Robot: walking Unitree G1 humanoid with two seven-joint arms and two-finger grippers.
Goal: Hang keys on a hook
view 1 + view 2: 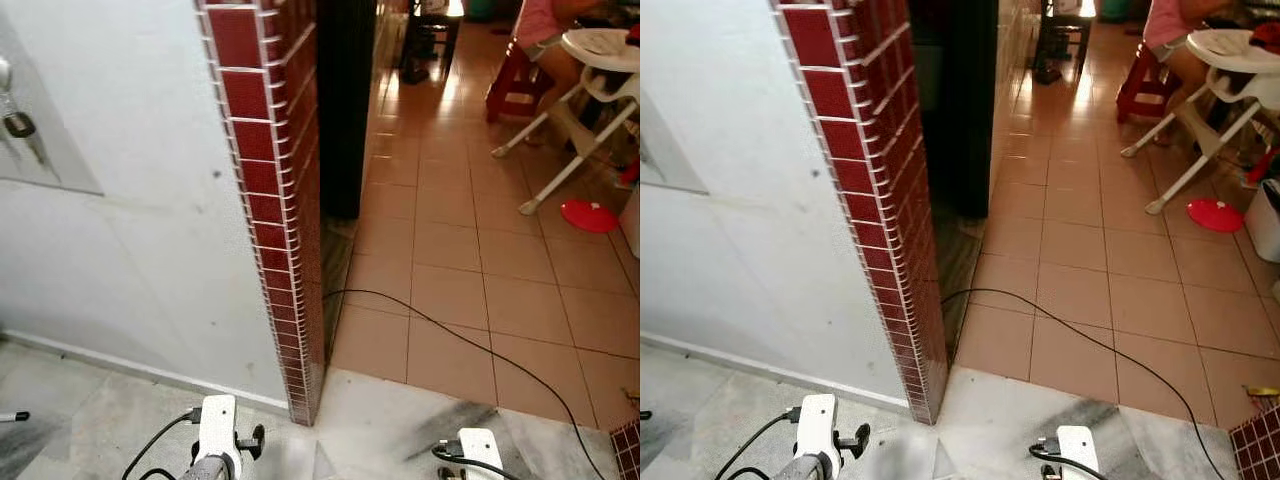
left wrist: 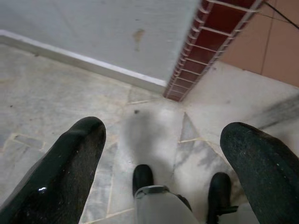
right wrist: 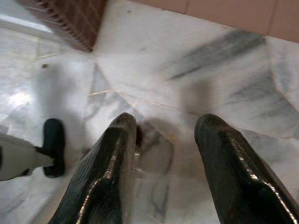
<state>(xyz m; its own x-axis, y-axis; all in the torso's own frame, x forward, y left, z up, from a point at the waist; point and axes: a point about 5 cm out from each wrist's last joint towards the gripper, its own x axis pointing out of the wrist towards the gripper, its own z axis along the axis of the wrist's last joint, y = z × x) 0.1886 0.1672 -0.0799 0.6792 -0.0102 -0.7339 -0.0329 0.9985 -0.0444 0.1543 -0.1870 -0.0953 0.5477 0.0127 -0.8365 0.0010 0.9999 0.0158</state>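
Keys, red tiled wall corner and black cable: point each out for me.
keys (image 1: pixel 20 125), left eye view, on the dark key head hanging at the wall.
red tiled wall corner (image 1: pixel 268 200), left eye view, mid-height on its edge.
black cable (image 1: pixel 1110 350), right eye view, mid-run across the floor tiles.

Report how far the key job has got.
Done, it seems: keys hang high on the white wall, far left in the left eye view; the hook itself is hard to make out. In hand: nothing. The left gripper and right gripper hang open and empty over the marble floor. Left: apparently nothing.
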